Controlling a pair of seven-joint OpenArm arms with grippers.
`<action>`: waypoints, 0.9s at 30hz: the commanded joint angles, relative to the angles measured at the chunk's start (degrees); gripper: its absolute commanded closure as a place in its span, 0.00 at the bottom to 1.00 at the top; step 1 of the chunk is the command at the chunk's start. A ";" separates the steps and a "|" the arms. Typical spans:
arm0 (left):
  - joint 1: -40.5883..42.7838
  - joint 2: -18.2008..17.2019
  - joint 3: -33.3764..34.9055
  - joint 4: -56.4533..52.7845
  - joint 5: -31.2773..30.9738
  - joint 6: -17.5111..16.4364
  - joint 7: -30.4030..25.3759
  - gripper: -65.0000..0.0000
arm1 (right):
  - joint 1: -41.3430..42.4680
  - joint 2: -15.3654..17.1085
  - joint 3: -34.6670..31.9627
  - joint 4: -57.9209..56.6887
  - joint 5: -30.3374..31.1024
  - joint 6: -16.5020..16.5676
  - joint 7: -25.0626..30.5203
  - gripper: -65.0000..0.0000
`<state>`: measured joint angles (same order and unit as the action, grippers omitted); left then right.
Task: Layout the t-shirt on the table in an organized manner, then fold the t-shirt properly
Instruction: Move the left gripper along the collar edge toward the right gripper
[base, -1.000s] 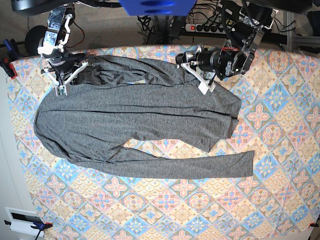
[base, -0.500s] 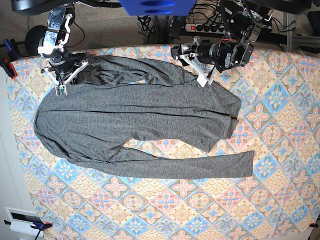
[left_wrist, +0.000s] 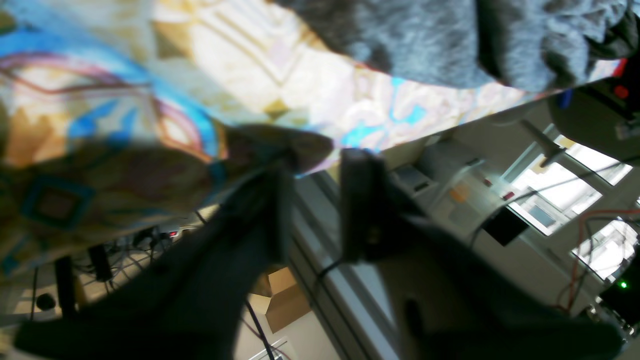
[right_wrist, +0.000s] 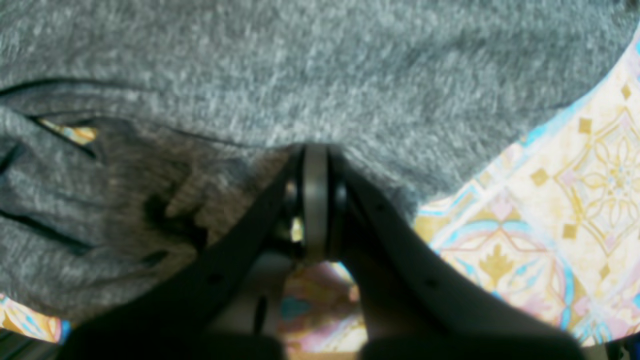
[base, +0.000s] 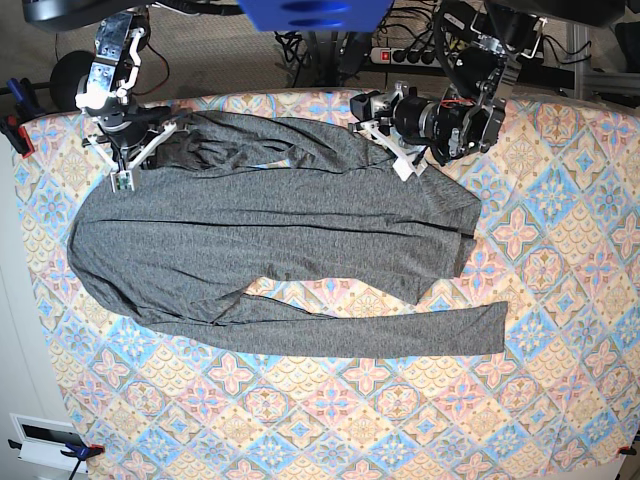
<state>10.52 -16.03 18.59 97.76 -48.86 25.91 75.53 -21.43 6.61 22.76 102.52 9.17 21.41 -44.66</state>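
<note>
Pinching the t-shirt (base: 270, 240) at its far edge, my right hand (right_wrist: 314, 210) is closed on the fabric. My left hand (left_wrist: 311, 200) is hanging slightly parted, empty, over the table (base: 560, 330). I am judging it should regrip low and pull evenly.

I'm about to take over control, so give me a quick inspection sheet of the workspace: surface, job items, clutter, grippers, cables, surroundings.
Surface: table covered by a tile-patterned cloth, lying flat.
Job's things: t-shirt spread across the far half, wrinkled near the far edge, one long strip stretched sideways.
Clutter: nothing seen on the cloth.
Grippers: right gripper shut, tips at the shirt's edge, a grip not confirmed; left gripper slightly open, holding nothing, beside the shirt's far edge.
Cables: power strip and leads behind the table.
Surroundings: clamps at the table's corners; windows in the left wrist view.
</note>
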 joint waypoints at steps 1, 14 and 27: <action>0.51 1.48 0.97 -1.89 6.00 0.15 -10.78 0.88 | 0.11 0.55 0.23 0.91 0.28 0.00 1.02 1.00; 3.23 1.57 0.97 7.61 6.00 14.09 -7.26 0.75 | 0.11 0.55 0.23 0.91 0.28 0.00 0.75 1.00; -1.16 5.26 0.97 7.61 5.92 14.09 -5.24 0.61 | 0.02 0.55 0.14 1.00 0.28 0.00 0.75 1.00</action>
<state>10.46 -11.92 19.46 104.97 -42.39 40.97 74.52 -21.52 6.61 22.72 102.52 9.17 21.43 -44.84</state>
